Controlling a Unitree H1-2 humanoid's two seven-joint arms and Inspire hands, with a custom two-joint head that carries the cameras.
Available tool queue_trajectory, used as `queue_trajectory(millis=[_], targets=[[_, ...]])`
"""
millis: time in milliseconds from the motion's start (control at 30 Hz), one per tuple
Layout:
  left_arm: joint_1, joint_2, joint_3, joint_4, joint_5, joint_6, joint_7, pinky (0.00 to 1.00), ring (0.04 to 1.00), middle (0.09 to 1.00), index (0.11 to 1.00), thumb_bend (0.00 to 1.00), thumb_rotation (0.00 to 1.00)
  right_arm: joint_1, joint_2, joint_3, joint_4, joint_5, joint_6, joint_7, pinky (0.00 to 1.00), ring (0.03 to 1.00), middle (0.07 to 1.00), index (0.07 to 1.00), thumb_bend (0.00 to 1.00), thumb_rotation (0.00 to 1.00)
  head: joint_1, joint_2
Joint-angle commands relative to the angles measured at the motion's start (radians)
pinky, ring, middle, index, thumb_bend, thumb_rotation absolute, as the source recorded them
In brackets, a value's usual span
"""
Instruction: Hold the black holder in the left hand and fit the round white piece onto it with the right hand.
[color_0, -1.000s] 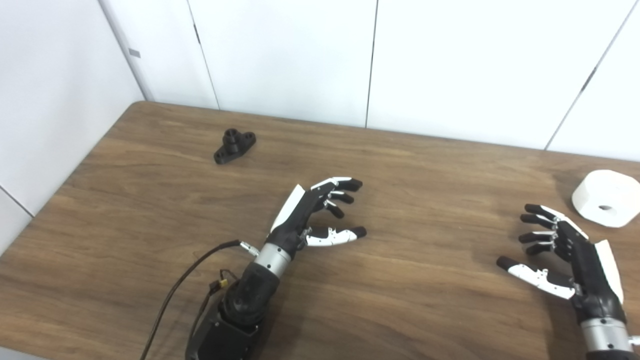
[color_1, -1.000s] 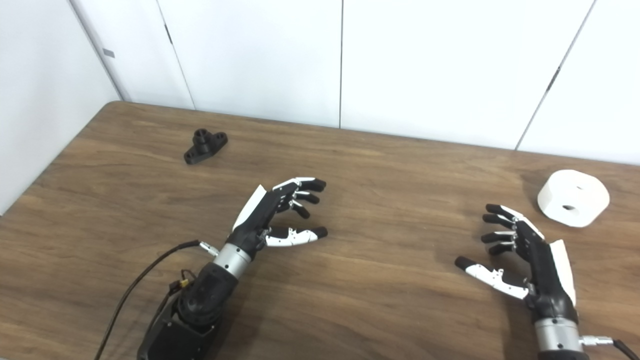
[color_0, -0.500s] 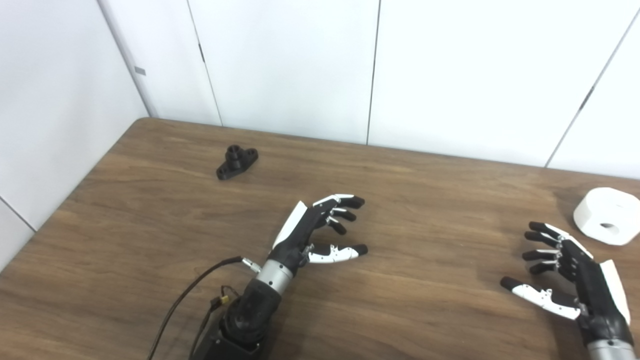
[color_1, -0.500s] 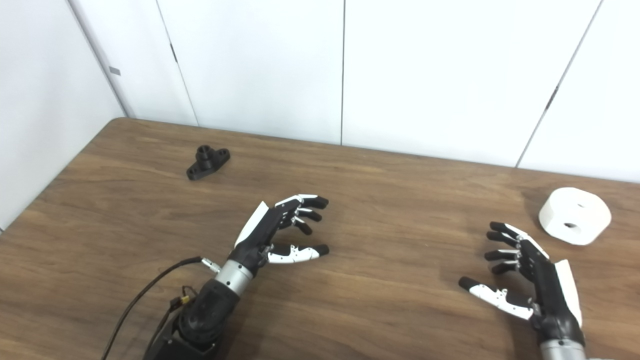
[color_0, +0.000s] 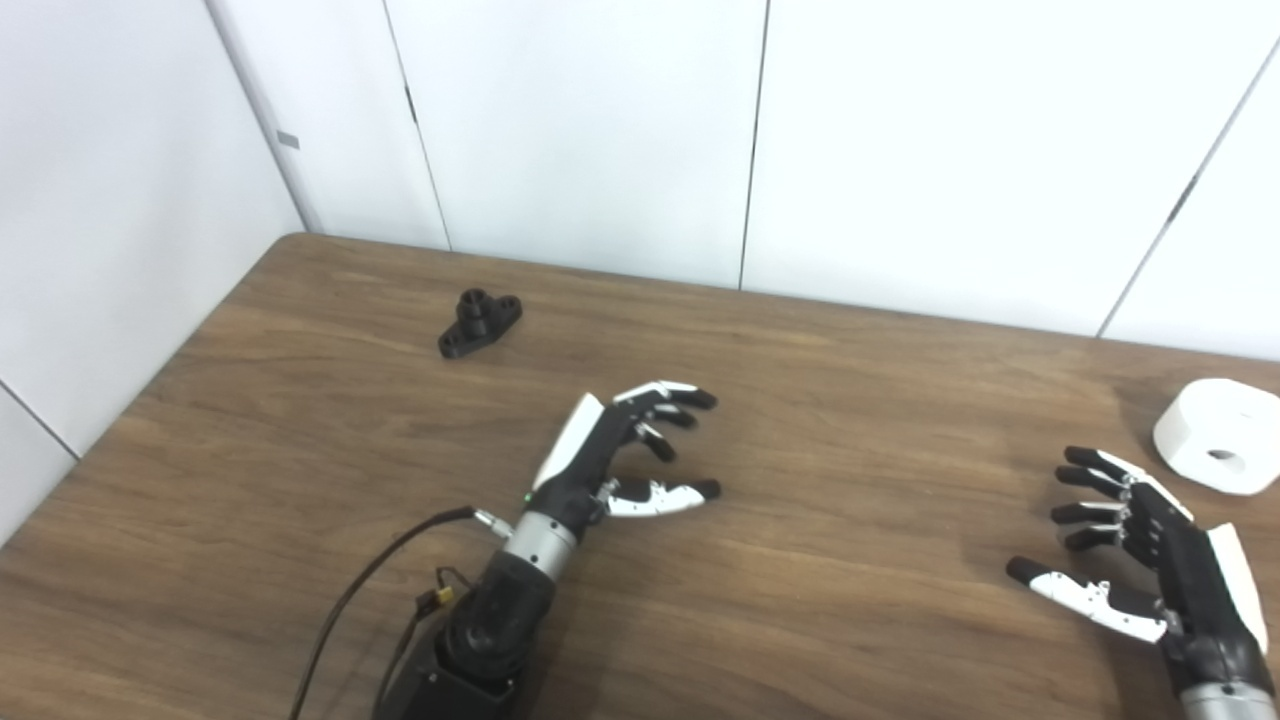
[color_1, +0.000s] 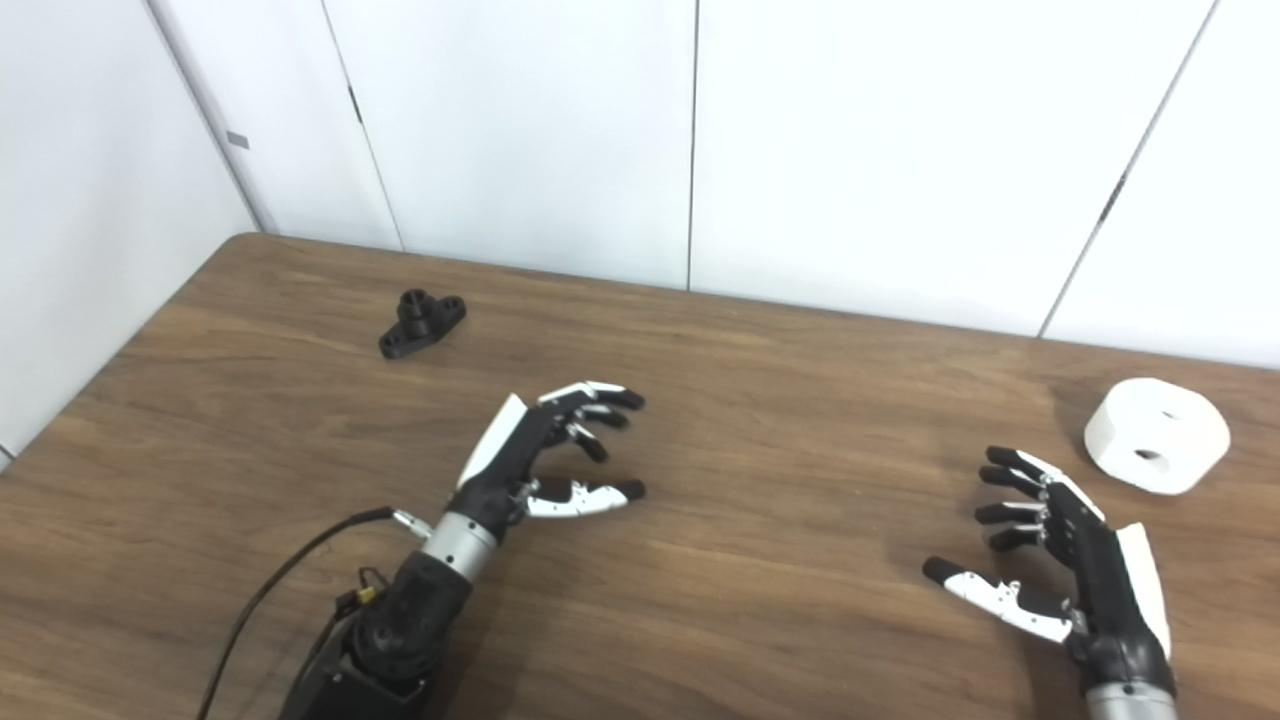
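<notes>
Left hand (color_0: 620, 450): empty, fingers spread and loosely curled, palm turned inward, hovering over mid-table.
Right hand (color_1: 1070, 545): empty, fingers apart, thumb out, low at the near right.
Black holder (color_0: 479, 322): lies flat at the far left, well apart from the left hand; likely its first reach.
Round white piece (color_1: 1156, 448): rests on the wooden table (color_0: 850, 400), just beyond the right hand.

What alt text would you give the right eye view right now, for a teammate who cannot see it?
Both robot hands hover open and empty over a wooden table: the left hand near the middle, the right hand at the near right. The black holder lies at the far left, the round white piece at the right edge, beyond the right hand.
</notes>
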Motion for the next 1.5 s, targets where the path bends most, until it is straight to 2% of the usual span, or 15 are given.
queue_trajectory(millis=[0, 33, 133, 267, 400, 567, 700, 767, 867, 967, 1100, 1267, 1333, 1400, 1467], targets=[[-0.053, 0.040, 0.018, -0.046, 0.021, -0.028, 0.015, 0.65, 0.779, 0.795, 0.700, 0.69, 0.04, -0.024, -0.015, -0.011, -0.028, 0.013, -0.017, 0.000, 0.50, 0.607, 0.739, 0.771, 0.66, 0.13, 0.002, 0.000], [-0.061, 0.056, 0.025, -0.053, 0.021, -0.023, 0.010, 0.67, 0.782, 0.791, 0.699, 0.69, 0.05, -0.024, -0.016, -0.012, -0.029, 0.014, -0.017, 0.000, 0.50, 0.607, 0.739, 0.770, 0.66, 0.13, 0.002, 0.000], [-0.076, 0.085, 0.041, -0.066, 0.006, -0.021, -0.001, 0.57, 0.735, 0.778, 0.683, 0.69, 0.03, -0.024, -0.019, -0.015, -0.031, 0.015, -0.017, 0.001, 0.50, 0.604, 0.737, 0.772, 0.65, 0.12, 0.004, 0.000], [-0.092, 0.123, 0.063, -0.080, 0.011, -0.009, -0.001, 0.56, 0.725, 0.772, 0.675, 0.71, 0.04, -0.024, -0.024, -0.018, -0.031, 0.020, -0.022, 0.004, 0.49, 0.597, 0.735, 0.773, 0.65, 0.13, 0.008, 0.002], [-0.103, 0.156, 0.076, -0.092, 0.101, 0.007, 0.030, 0.61, 0.747, 0.775, 0.676, 0.73, 0.08, -0.026, -0.025, -0.018, -0.028, 0.023, -0.027, 0.005, 0.49, 0.595, 0.736, 0.769, 0.65, 0.12, 0.010, 0.003], [-0.108, 0.153, 0.118, -0.126, 0.212, 0.095, 0.090, 0.69, 0.816, 0.834, 0.710, 0.75, 0.12, -0.030, -0.026, -0.017, -0.027, 0.024, -0.031, 0.005, 0.49, 0.592, 0.739, 0.769, 0.64, 0.11, 0.013, 0.003], [-0.120, 0.161, 0.145, -0.126, 0.246, 0.122, 0.128, 0.79, 0.912, 0.903, 0.742, 0.75, 0.12, -0.031, -0.025, -0.017, -0.027, 0.024, -0.034, 0.001, 0.48, 0.588, 0.735, 0.765, 0.64, 0.07, 0.013, 0.003], [-0.135, 0.165, 0.170, -0.122, 0.254, 0.155, 0.143, 0.82, 0.946, 0.930, 0.754, 0.75, 0.12, -0.030, -0.025, -0.019, -0.032, 0.025, -0.028, 0.001, 0.49, 0.589, 0.735, 0.765, 0.64, 0.07, 0.013, 0.003], [-0.155, 0.170, 0.188, -0.122, 0.256, 0.204, 0.142, 0.79, 0.962, 0.952, 0.769, 0.74, 0.09, -0.029, -0.026, -0.019, -0.035, 0.025, -0.029, 0.001, 0.48, 0.587, 0.733, 0.765, 0.63, 0.05, 0.017, 0.007], [-0.169, 0.182, 0.183, -0.101, 0.284, 0.205, 0.165, 0.76, 0.954, 0.945, 0.756, 0.76, 0.08, -0.028, -0.026, -0.021, -0.033, 0.032, -0.031, 0.002, 0.48, 0.589, 0.732, 0.763, 0.63, 0.06, 0.019, 0.008], [-0.185, 0.194, 0.171, -0.068, 0.343, 0.220, 0.209, 0.78, 0.987, 0.962, 0.764, 0.78, 0.14, -0.026, -0.025, -0.020, -0.031, 0.035, -0.032, 0.003, 0.48, 0.587, 0.735, 0.767, 0.63, 0.06, 0.019, 0.009], [-0.197, 0.224, 0.151, -0.042, 0.371, 0.272, 0.175, 0.79, 1.000, 0.984, 0.771, 0.80, 0.18, -0.024, -0.024, -0.020, -0.032, 0.043, -0.032, 0.003, 0.48, 0.585, 0.732, 0.769, 0.63, 0.05, 0.019, 0.011], [-0.197, 0.233, 0.147, -0.028, 0.381, 0.295, 0.179, 0.83, 1.000, 0.995, 0.782, 0.82, 0.20, -0.023, -0.025, -0.020, -0.035, 0.039, -0.030, 0.001, 0.49, 0.594, 0.737, 0.770, 0.63, 0.05, 0.019, 0.011], [-0.198, 0.236, 0.146, -0.024, 0.384, 0.322, 0.176, 0.95, 1.000, 0.999, 0.814, 0.85, 0.23, -0.022, -0.028, -0.021, -0.037, 0.035, -0.027, 0.001, 0.49, 0.602, 0.742, 0.772, 0.63, 0.05, 0.019, 0.012], [-0.203, 0.245, 0.148, -0.001, 0.386, 0.346, 0.182, 0.99, 1.000, 1.000, 0.843, 0.89, 0.26, -0.021, -0.030, -0.021, -0.046, 0.035, -0.017, 0.004, 0.50, 0.599, 0.739, 0.772, 0.62, 0.06, 0.019, 0.012]])
